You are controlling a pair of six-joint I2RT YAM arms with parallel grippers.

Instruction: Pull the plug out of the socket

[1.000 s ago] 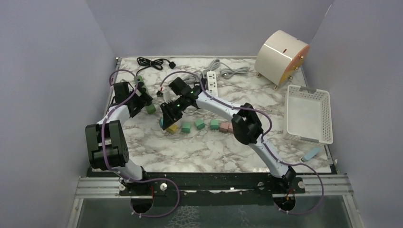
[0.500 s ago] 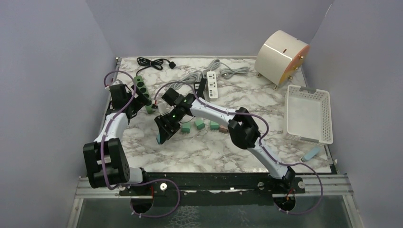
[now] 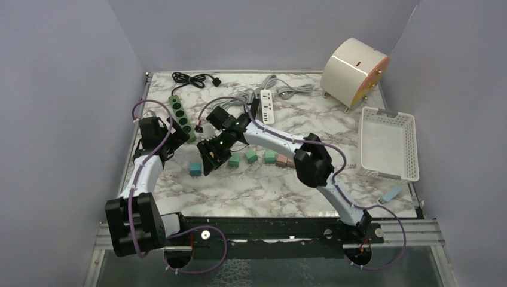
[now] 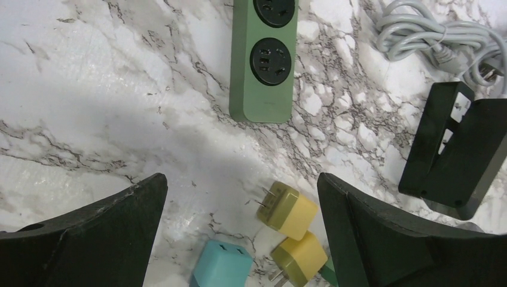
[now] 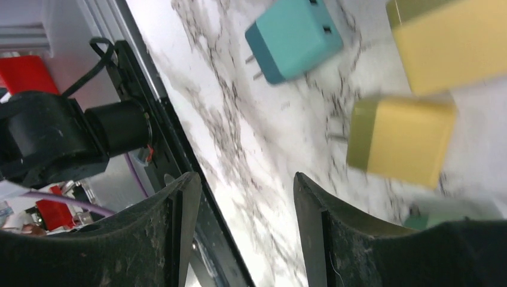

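Standing apart, the jaws of the right gripper [image 5: 245,179] hold nothing; they hang over the marble table [image 3: 251,191]. One blue plug [image 5: 294,37] lies free just past the fingertips, its prongs pointing sideways. Two yellow plugs [image 5: 400,140] lie beside it, close to each other. The left gripper [image 4: 242,185] is also spread wide and empty, and hovers near the same group. In its view the blue plug sits low between the fingers, touching neither.

One green power strip [image 4: 263,60] lies further out, well apart from the blue plug. Its near end shows two sockets, both bare.

From above, three green blocks [image 3: 251,156] stand in a row to the right of the right gripper, with two pink blocks [image 3: 282,159] at the row's end, partly under the arm. One white power strip [image 3: 266,106] lies behind them with a coiled grey cable [image 3: 287,89]. One black cable [image 3: 194,79] lies at the far edge.

One white basket [image 3: 387,143] stands at the right; only its own mesh floor shows inside. One beige drum [image 3: 354,72] stands behind it.
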